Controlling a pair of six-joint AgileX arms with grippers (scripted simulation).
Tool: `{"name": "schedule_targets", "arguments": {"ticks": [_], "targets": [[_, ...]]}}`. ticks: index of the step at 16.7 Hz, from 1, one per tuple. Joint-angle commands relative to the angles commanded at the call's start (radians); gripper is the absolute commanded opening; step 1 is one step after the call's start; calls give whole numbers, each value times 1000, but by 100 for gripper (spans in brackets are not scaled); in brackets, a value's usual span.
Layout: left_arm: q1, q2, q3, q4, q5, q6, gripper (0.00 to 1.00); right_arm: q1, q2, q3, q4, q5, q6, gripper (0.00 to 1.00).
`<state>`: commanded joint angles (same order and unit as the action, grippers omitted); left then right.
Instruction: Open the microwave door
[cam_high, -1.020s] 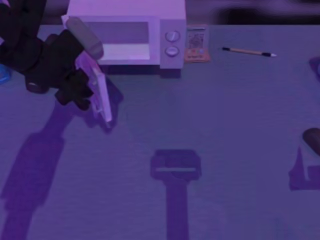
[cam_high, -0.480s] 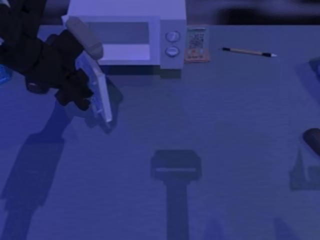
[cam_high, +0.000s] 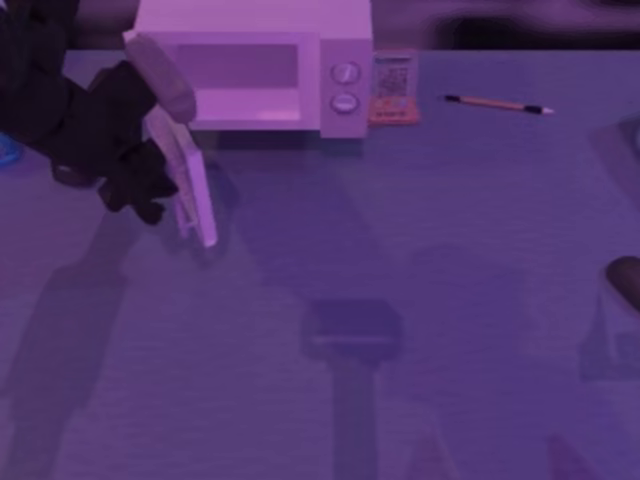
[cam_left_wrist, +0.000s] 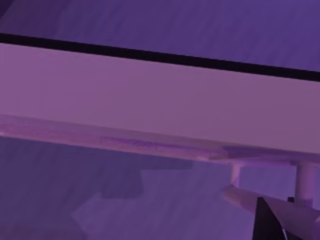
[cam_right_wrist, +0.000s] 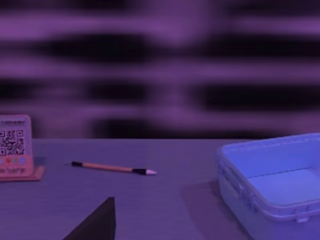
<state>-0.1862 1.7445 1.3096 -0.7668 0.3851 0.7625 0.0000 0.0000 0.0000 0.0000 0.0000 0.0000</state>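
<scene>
On the table, microwave door swung open, left claw alongside

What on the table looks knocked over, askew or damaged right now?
Nothing stands out. The microwave door is swung wide open off the microwave with the left gripper at it, as the task intends. The QR card stands upright, the pencil lies flat and the plastic bin sits level.

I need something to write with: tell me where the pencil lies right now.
In the top view, the thin tan pencil with a dark tip lies flat on the table's far right part, just right of the small QR-code card beside the white microwave.
</scene>
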Motion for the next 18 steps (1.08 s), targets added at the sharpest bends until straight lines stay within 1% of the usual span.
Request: {"name": "schedule_targets", "arguments": {"ticks": [4,18], "targets": [[30,1,8,-29,25,72,0,0,0,0,0,0,0,100],[30,1,8,-29,25,73,0,0,0,0,0,0,0,100]]}}
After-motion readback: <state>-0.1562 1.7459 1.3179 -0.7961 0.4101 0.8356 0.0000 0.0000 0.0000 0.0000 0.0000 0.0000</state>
